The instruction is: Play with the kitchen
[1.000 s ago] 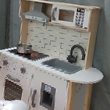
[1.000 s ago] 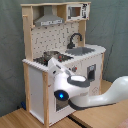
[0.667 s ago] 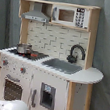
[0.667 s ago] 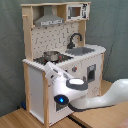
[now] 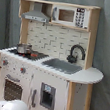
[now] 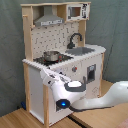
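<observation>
The kitchen (image 5: 49,65) is a tall white and light-wood toy with a tile-patterned back, grey hood (image 5: 36,14), black faucet (image 5: 76,53), sink (image 5: 63,66), oven door (image 5: 13,87) and knobs (image 5: 23,70). A small metal pot (image 5: 24,49) sits on the stove. In the second exterior view my white arm (image 6: 100,100) comes in from the lower right. Its wrist, with a blue light (image 6: 62,103), is in front of the kitchen (image 6: 65,55). My gripper (image 6: 47,76) points up at the front corner just under the stove (image 6: 50,59).
A toy microwave (image 5: 72,15) fills the top shelf beside the hood. A grey curtain (image 5: 107,48) hangs behind the kitchen. The kitchen stands on a wooden floor (image 6: 20,117). A white part of my arm (image 5: 8,106) shows at the bottom of the first exterior view.
In the second exterior view my wrist has sunk a little lower in front of the kitchen, while the gripper stays near the stove corner. The kitchen itself has not changed.
</observation>
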